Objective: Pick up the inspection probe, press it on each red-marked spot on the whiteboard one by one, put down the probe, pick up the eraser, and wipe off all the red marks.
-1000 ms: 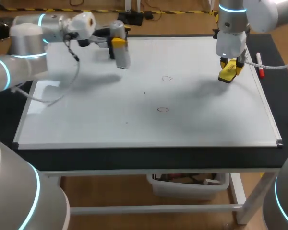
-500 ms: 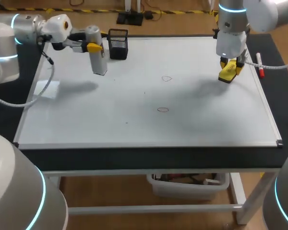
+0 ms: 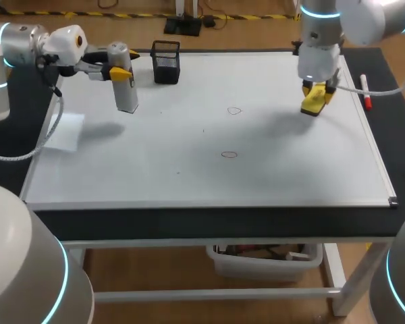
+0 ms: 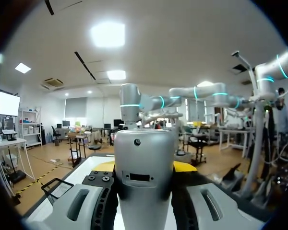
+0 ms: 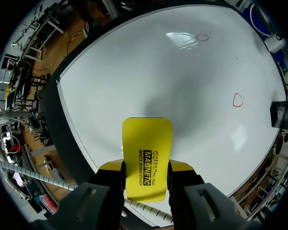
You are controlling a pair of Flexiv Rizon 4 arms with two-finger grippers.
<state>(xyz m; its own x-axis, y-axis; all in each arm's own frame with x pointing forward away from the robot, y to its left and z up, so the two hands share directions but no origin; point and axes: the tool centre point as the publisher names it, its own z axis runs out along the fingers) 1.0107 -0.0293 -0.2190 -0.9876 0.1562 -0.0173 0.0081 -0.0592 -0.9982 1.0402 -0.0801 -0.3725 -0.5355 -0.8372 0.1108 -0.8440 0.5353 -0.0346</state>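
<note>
Head view: we see the inspection probe (image 3: 126,88), a silver cylinder, roughly upright over the far left part of the whiteboard (image 3: 189,182). Our left gripper (image 3: 125,64) is clamped on its upper end, one yellow tip on each side. The probe's shadow lies apart from its lower end, so it appears to be raised off the board. In the left wrist view the probe (image 4: 144,187) fills the space between the fingers of the left gripper (image 4: 144,165), with yellow showing on both sides of it.

Two small red marks are drawn on the board, one (image 3: 234,111) near the middle and one (image 3: 229,154) nearer to us. The yellow eraser (image 3: 312,101) hangs over the far right part of the board, pinched in our right gripper (image 3: 316,90), well apart from both marks. In the right wrist view the eraser (image 5: 147,143) juts out ahead of the right gripper (image 5: 146,167), whose tips press on its two sides, and both red marks (image 5: 237,99) lie far ahead of it.

A black mesh holder (image 3: 166,62) stands at the board's far edge, just beside the probe. A red marker (image 3: 366,92) lies by the board's right edge, and a white patch of glare lies at its left edge.
</note>
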